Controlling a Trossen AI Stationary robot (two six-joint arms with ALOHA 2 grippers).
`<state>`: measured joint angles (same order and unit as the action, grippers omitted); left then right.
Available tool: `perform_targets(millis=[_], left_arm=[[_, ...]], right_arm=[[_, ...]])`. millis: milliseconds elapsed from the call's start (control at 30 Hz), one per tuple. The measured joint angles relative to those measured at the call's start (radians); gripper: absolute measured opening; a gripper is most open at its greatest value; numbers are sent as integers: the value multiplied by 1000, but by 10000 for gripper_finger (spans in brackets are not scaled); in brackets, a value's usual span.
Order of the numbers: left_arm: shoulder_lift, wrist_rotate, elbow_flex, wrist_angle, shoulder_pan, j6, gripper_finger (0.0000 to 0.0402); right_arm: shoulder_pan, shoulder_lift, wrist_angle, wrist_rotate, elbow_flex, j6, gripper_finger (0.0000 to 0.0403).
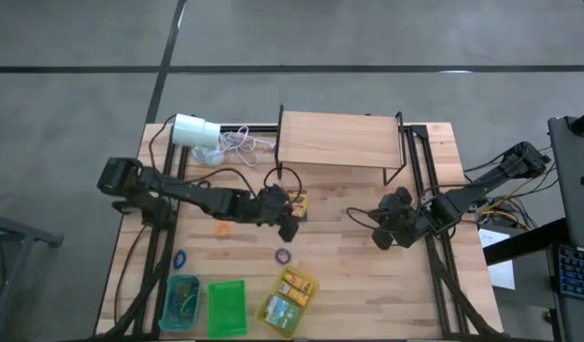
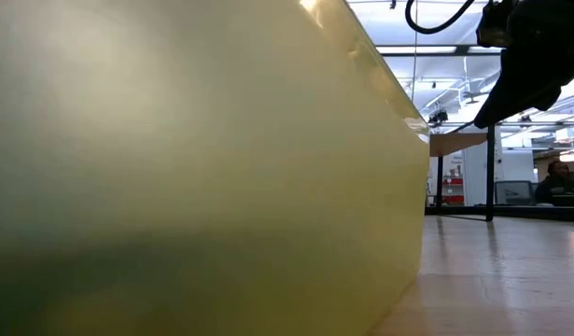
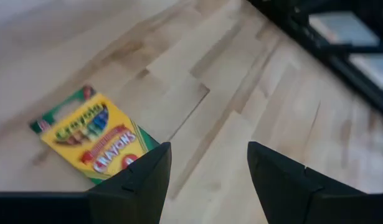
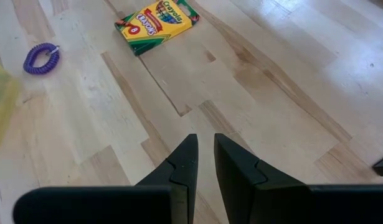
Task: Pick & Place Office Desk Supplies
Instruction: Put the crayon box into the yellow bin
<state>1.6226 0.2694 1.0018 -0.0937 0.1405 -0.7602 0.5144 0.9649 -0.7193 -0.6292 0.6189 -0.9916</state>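
A yellow-and-green crayon box (image 1: 297, 204) (image 3: 94, 134) lies flat on the wooden table, near the middle. My left gripper (image 1: 289, 228) (image 3: 207, 155) hovers open just on its near side, slanting down, and the box sits beside one finger with nothing between the fingers. An orange loop (image 1: 222, 228), a blue loop (image 1: 180, 257) and a purple loop (image 1: 283, 256) (image 4: 42, 58) lie loose on the table. My right gripper (image 1: 383, 237) (image 4: 203, 146) waits at the right, shut with only a slit between its fingers and empty, above bare wood.
Three bins stand at the near edge: a blue one (image 1: 180, 302) with loops, a green one (image 1: 227, 309), and a yellow one (image 1: 289, 296) with crayon boxes, whose wall fills the low view (image 2: 193, 168). A wooden shelf (image 1: 339, 140) and a white cylinder (image 1: 195, 131) with its cord stand at the far side.
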Motion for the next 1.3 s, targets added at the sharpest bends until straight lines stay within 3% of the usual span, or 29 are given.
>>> perform_targets(millis=[200,500,667,800,1067,1300], left_arm=[[1,-1,-2,7,13,-135,207],[2,-18,-2,4,1,-149,206],[2,-68,-2,-91,-38,-274,206],[2,-69,-6,-192,-95,-233,206],[2,-134,-43,-181,-208,-177,206],[2,-173,-87,-169,-234,-127,206]], right_arm=[[0,0,0,0,0,0,52],[0,0,0,0,0,0,52],[0,0,0,0,0,0,52],[0,0,0,0,0,0,52],[0,0,0,0,0,-2,52],[0,0,22,-2,0,-1,52]])
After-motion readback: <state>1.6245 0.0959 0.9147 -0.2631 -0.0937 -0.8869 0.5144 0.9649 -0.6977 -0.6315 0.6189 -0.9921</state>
